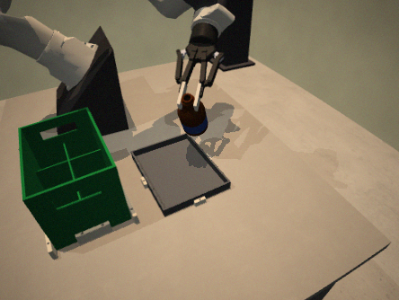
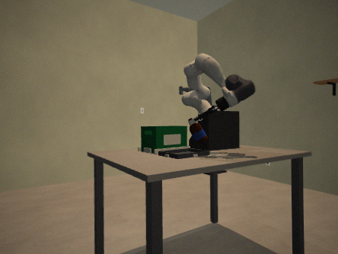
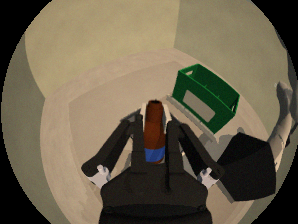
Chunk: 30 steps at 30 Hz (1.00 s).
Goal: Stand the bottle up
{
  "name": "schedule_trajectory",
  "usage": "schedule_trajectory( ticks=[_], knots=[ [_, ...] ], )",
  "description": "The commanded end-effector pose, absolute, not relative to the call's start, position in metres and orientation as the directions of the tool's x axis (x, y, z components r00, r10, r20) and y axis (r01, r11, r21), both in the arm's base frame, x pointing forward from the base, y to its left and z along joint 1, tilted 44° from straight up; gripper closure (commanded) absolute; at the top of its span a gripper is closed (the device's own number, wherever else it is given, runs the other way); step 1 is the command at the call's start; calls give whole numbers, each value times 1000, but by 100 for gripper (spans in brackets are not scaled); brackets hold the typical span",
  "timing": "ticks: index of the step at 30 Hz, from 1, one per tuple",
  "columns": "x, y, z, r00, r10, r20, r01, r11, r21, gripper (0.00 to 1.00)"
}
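My gripper [image 1: 190, 101] [image 2: 192, 122] [image 3: 154, 137] is shut on the neck of a brown bottle [image 1: 192, 118] [image 2: 198, 133] [image 3: 154, 125] with a blue label. The bottle hangs in the air, neck up and tilted, above the far edge of the dark grey tray [image 1: 211, 167] [image 2: 182, 153]. Nothing lies on the tray. The green crate [image 1: 74, 198] [image 2: 164, 138] [image 3: 206, 96] with inner dividers stands left of the tray.
A dark wedge-shaped block [image 1: 96, 85] stands behind the crate. The robot's black base block [image 1: 235, 36] [image 2: 222, 130] is at the back of the table [image 1: 279, 211]. The table's front and right edges lie well away from the tray.
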<state>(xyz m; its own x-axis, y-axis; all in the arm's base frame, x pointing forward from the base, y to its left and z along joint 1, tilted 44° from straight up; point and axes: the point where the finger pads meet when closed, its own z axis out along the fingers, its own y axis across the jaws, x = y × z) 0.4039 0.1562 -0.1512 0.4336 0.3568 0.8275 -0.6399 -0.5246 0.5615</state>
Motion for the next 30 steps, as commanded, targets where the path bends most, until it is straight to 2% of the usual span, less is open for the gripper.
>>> schedule_trajectory(
  ticks=[1, 30],
  knots=[
    [405, 158, -149, 425, 357, 832, -644, -526, 555, 100],
    [404, 157, -151, 339, 455, 824, -644, -526, 555, 100]
  ],
)
